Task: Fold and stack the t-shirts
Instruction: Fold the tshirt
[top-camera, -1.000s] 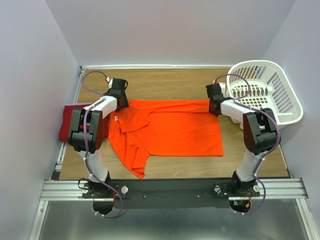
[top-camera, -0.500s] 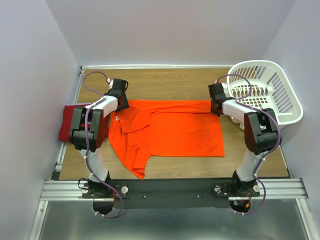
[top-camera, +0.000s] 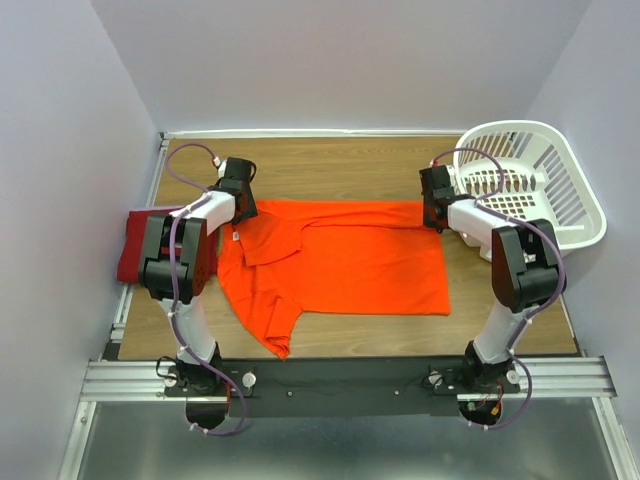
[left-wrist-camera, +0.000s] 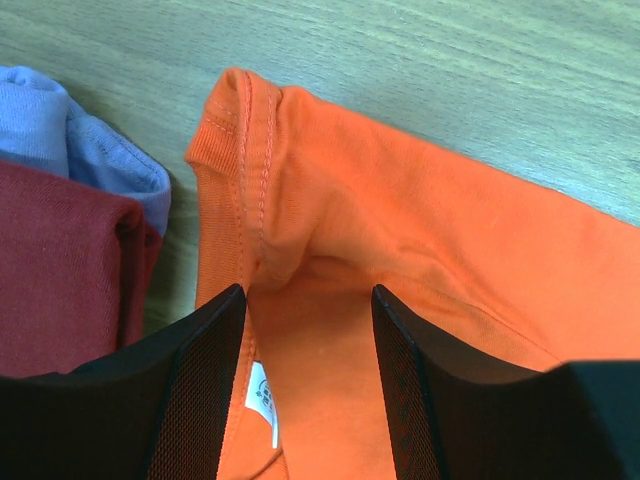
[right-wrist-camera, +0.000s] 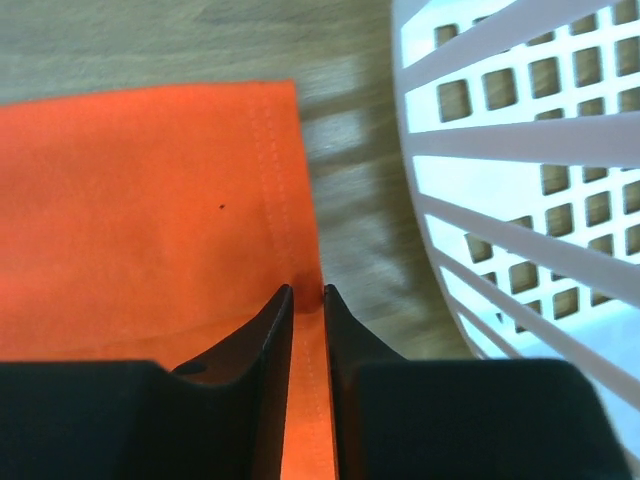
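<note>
Both jaws at opposite ends of orange t-shirt (top-camera: 340, 265).

Orange shirt (left-wrist-camera: 400, 230) shoulder seam between spread left pincer (left-wrist-camera: 308, 300) fingers; crimson shirt (left-wrist-camera: 60, 260) beside, left.

Basket (top-camera: 520, 180) hard by R gripper (right-wrist-camera: 306, 290) – bare table (top-camera: 340, 165) beyond orange shirt (top-camera: 350, 260).

Right gripper (right-wrist-camera: 308, 292) has shifted slightly toward the basket (right-wrist-camera: 520, 148); the orange t-shirt (top-camera: 350, 265) far right corner moved with it.
</note>
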